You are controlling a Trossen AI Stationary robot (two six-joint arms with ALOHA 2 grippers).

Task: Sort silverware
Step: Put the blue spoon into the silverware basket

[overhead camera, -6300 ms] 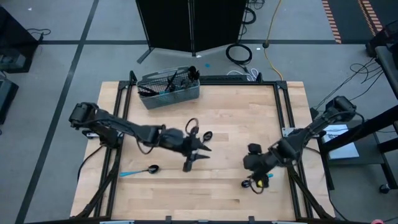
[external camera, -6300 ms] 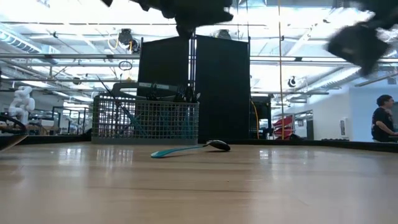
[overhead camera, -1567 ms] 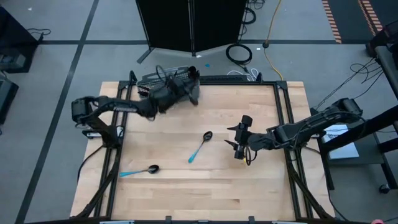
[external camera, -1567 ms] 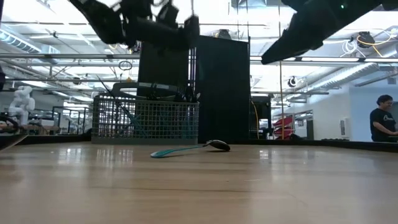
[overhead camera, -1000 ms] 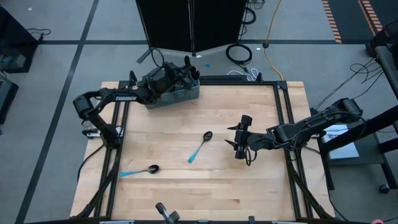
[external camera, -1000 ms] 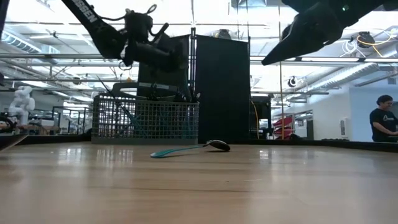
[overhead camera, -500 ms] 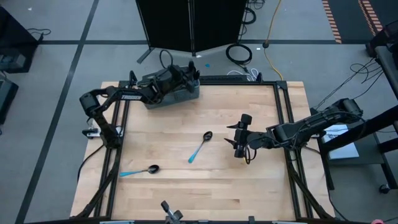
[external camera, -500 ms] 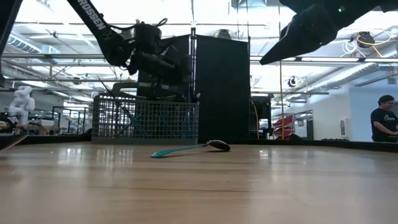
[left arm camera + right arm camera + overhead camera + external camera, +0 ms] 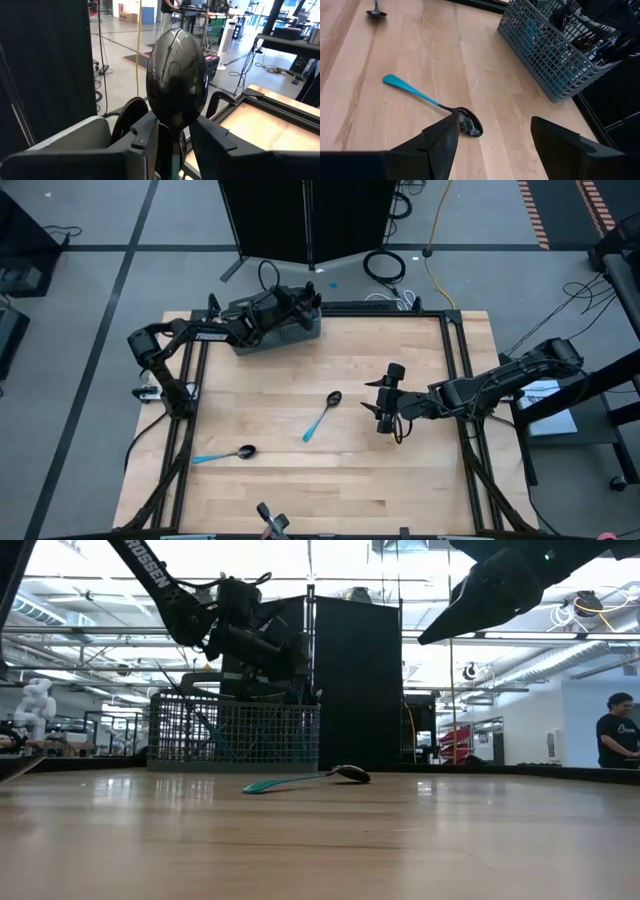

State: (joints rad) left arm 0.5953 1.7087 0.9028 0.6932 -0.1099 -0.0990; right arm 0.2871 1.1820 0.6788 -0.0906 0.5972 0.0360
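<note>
**Left arm over the basket; two spoons on the table**

Since the frame six seconds back, the left gripper [image 9: 300,302] has moved from mid-table to the upper left, above the wire-mesh basket [image 9: 275,338]; the right gripper [image 9: 385,410] has moved from lower right to right of centre.

- Left gripper: over the basket's right end. In the left wrist view its fingers [image 9: 147,142] stand either side of a dark spoon [image 9: 176,82], bowl upright; whether they pinch it or have let go I cannot tell.
- Basket: upper left, at the table's far edge; dark utensil heads stick up from it.
- Spoon, lower left [image 9: 224,454]: flat, blue handle pointing left.
- Spoon, centre [image 9: 321,416]: flat, slanted, bowl uppermost, nothing blocking it.
- Right gripper: raised, near the centre spoon, fingers spread, nothing between them.
- Table [image 9: 420,480]: pale wood planks, black frame.
- Room: grey floor, black cabinet [image 9: 305,220] behind the basket, coiled cables; a person [image 9: 615,730] at far right in the low view.
</note>
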